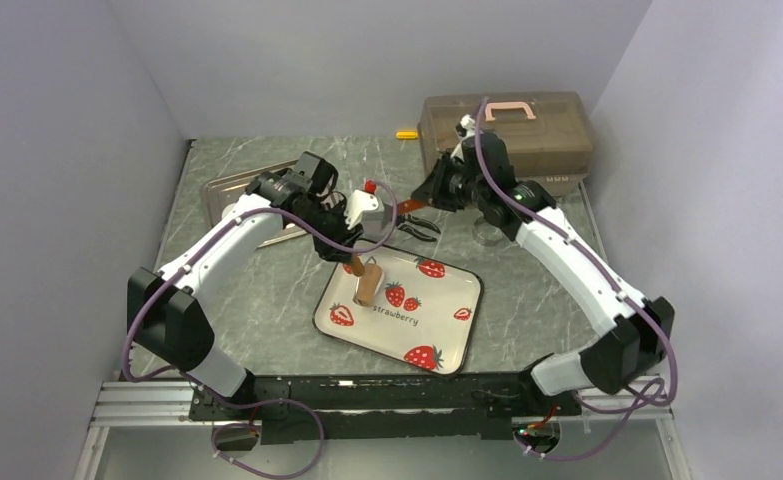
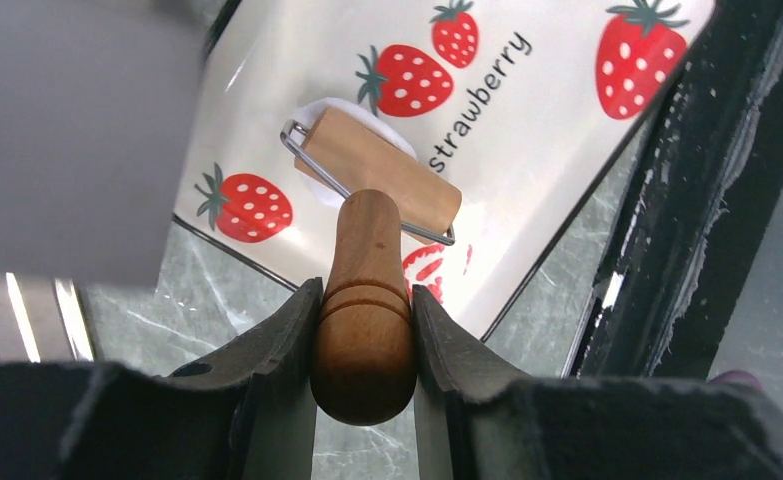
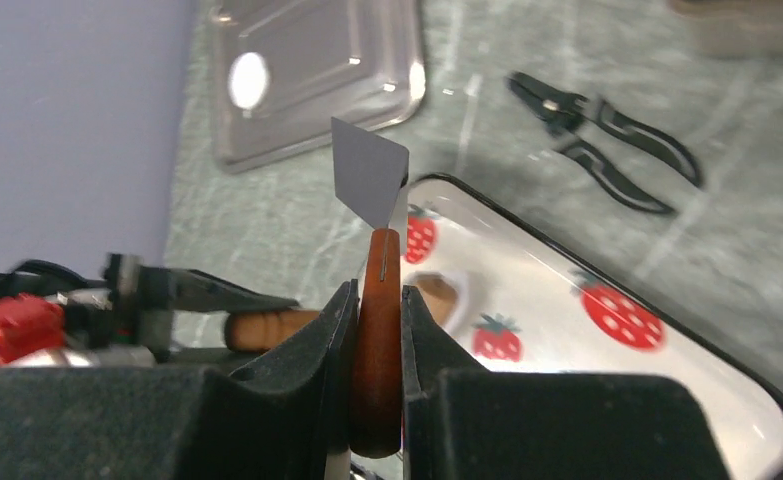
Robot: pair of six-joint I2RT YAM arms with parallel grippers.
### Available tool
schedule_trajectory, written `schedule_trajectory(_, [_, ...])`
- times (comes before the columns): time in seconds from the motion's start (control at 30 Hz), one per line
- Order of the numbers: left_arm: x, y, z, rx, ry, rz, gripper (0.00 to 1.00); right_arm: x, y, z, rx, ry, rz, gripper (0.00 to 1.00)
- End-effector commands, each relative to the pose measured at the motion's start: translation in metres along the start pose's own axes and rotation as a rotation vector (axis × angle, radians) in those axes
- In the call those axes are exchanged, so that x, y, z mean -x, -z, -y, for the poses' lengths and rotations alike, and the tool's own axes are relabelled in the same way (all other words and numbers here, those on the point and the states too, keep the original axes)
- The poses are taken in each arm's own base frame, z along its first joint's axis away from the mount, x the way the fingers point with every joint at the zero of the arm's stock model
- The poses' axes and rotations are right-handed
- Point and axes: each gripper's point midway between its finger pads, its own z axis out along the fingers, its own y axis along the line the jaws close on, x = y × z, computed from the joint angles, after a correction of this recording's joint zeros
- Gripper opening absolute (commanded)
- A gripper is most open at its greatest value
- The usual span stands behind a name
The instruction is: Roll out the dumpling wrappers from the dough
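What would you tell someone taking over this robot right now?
Left gripper: shut on the handle of the brown wooden roller, whose drum rests on the flattened white dough patch on the strawberry-print plate.
Right gripper: shut on a wooden-handled scraper with a grey blade, held clear of the plate.
Done: dough partly flattened.
To do: roll it into a thin round.

- Top view: bright, even light, soft shadows.
- Right wrist view: white glare on the metal tray (image 3: 327, 90), pliers (image 3: 559, 108) blurry.
- Left wrist view: strawberry plate (image 2: 567, 140) sharp, a grey blur fills the top-left corner.
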Motion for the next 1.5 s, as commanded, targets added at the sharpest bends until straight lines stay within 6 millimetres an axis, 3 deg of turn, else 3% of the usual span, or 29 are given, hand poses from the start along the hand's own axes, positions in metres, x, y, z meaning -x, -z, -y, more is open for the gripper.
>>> schedule_trajectory(0.0, [0.024,0.002,-0.015,0.092,0.025,0.086,0.0,0.011,0.052,0.031,-0.2,-0.026,0.122,0.0])
schedule_trajectory(0.2, [0.026,-0.009,-0.02,0.125,0.05,0.095,0.0,-0.017,0.088,0.051,-0.269,-0.097,0.113,0.0])
schedule_trajectory(0.4, [0.026,-0.023,-0.013,0.094,0.073,0.108,0.0,-0.059,0.094,0.057,-0.269,-0.18,0.048,0.0])
schedule_trajectory(0.5, [0.022,-0.027,-0.012,0.09,0.081,0.103,0.0,-0.07,0.099,0.06,-0.272,-0.202,0.033,0.0])
schedule_trajectory(0.77, [0.023,-0.026,-0.012,0.094,0.074,0.103,0.0,-0.057,0.143,0.049,-0.279,-0.179,0.057,0.0])
schedule_trajectory(1.07, [0.021,-0.024,-0.014,0.107,0.069,0.088,0.0,-0.066,0.185,0.065,-0.378,-0.116,0.017,0.0])
schedule_trajectory(1.27, [0.026,-0.022,-0.008,0.088,0.07,0.113,0.0,-0.076,0.162,0.054,-0.265,-0.133,-0.004,0.0])
schedule_trajectory(1.47, [0.023,-0.021,-0.006,0.096,0.064,0.106,0.0,-0.078,0.139,0.068,-0.298,-0.157,0.031,0.0])
